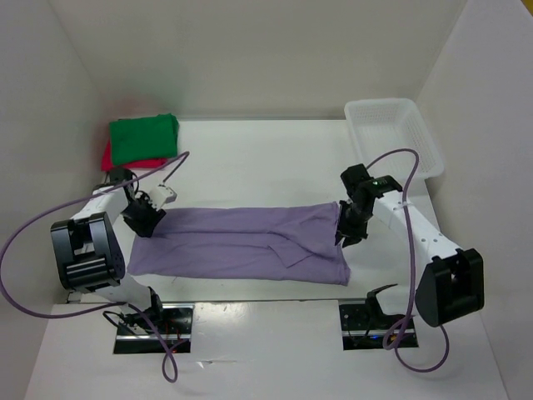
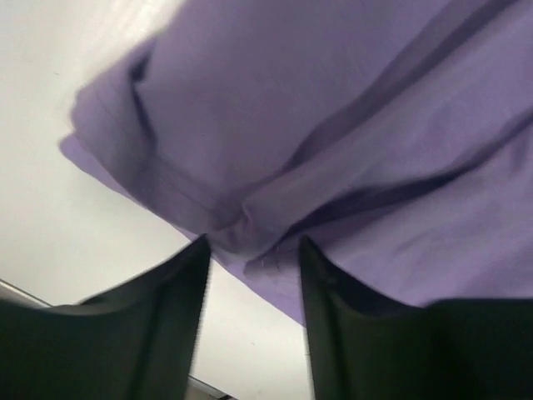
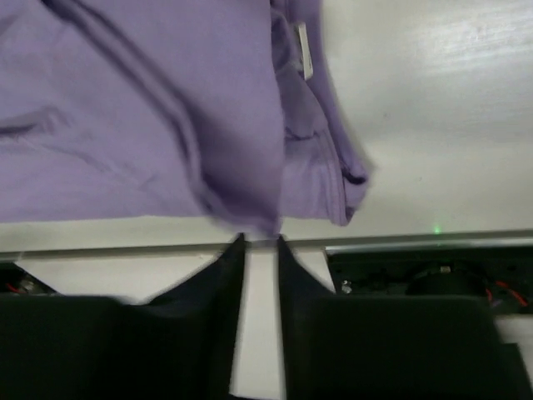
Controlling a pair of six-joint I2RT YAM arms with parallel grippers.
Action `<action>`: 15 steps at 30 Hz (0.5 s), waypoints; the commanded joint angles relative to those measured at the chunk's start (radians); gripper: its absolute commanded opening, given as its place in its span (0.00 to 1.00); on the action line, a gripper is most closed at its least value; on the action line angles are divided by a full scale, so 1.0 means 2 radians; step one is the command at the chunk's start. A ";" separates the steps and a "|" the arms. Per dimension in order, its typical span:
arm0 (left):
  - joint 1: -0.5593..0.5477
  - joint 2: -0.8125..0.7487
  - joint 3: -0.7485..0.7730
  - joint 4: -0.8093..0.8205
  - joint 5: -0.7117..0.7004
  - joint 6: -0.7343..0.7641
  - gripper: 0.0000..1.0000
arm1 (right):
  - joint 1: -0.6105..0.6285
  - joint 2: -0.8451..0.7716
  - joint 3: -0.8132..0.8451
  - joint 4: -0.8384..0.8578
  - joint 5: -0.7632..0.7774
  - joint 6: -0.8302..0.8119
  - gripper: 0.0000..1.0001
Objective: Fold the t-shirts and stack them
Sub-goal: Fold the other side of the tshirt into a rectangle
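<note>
The pale lavender t-shirt (image 1: 241, 242) lies folded into a long band across the middle of the table. My left gripper (image 1: 146, 218) stands at its left end and my right gripper (image 1: 346, 229) at its right end. In the left wrist view the lavender cloth (image 2: 333, 108) lies just past the left gripper (image 2: 254, 246); the jaws stand about half open with the cloth's edge between their tips. In the right wrist view the right gripper (image 3: 260, 240) shows a narrow empty gap, with the hem of the cloth (image 3: 141, 108) blurred at its tips. A folded green t-shirt (image 1: 144, 137) rests on a red t-shirt (image 1: 110, 157) at the back left.
A white plastic basket (image 1: 426, 148) stands at the back right by the side wall. White walls close in the table on three sides. The arm bases (image 1: 154, 327) sit on the near edge, with purple cables looping beside each arm.
</note>
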 commanded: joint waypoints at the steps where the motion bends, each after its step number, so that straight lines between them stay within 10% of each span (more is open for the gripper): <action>1: 0.015 -0.024 0.022 -0.048 0.016 0.017 0.57 | 0.021 -0.015 0.002 -0.044 0.029 0.013 0.33; 5: 0.066 -0.033 0.082 -0.090 0.071 0.022 0.64 | 0.026 -0.021 0.037 -0.075 0.033 0.018 0.49; 15: 0.046 0.052 0.152 -0.021 0.135 -0.121 0.72 | 0.042 0.074 0.124 0.030 0.078 0.020 0.52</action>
